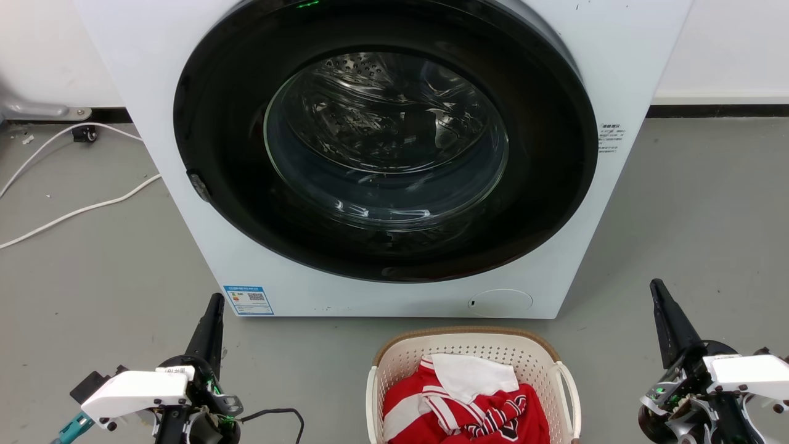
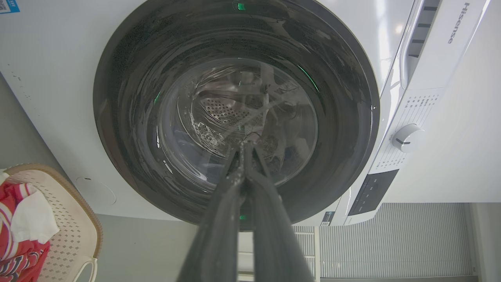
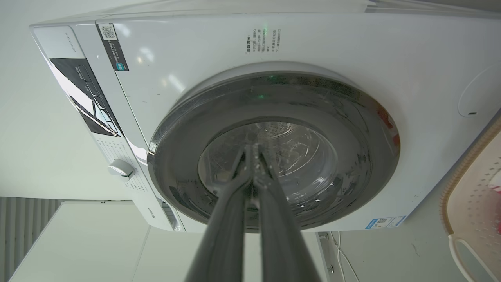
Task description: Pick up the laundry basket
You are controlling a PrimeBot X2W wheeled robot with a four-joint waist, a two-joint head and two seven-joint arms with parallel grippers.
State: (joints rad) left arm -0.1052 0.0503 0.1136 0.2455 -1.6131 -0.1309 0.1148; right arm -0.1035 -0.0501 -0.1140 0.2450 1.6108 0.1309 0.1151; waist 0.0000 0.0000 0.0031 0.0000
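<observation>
The laundry basket (image 1: 394,357) is cream with perforated walls, a brown rim and white loop handles. It stands on the floor just in front of the washer, at the bottom middle of the head view, with red-and-white clothes (image 1: 468,404) in it. Its rim also shows in the left wrist view (image 2: 74,219) and in the right wrist view (image 3: 469,203). My left gripper (image 1: 216,300) is shut and empty, to the basket's left. My right gripper (image 1: 656,285) is shut and empty, to its right. Both point toward the washer, fingertips touching in the wrist views (image 2: 243,145) (image 3: 252,147).
The white front-loading washer (image 1: 148,61) has its round dark glass door (image 1: 385,142) closed and fills the space ahead. White cables (image 1: 80,209) lie on the grey floor at the left. Open floor lies on both sides of the basket.
</observation>
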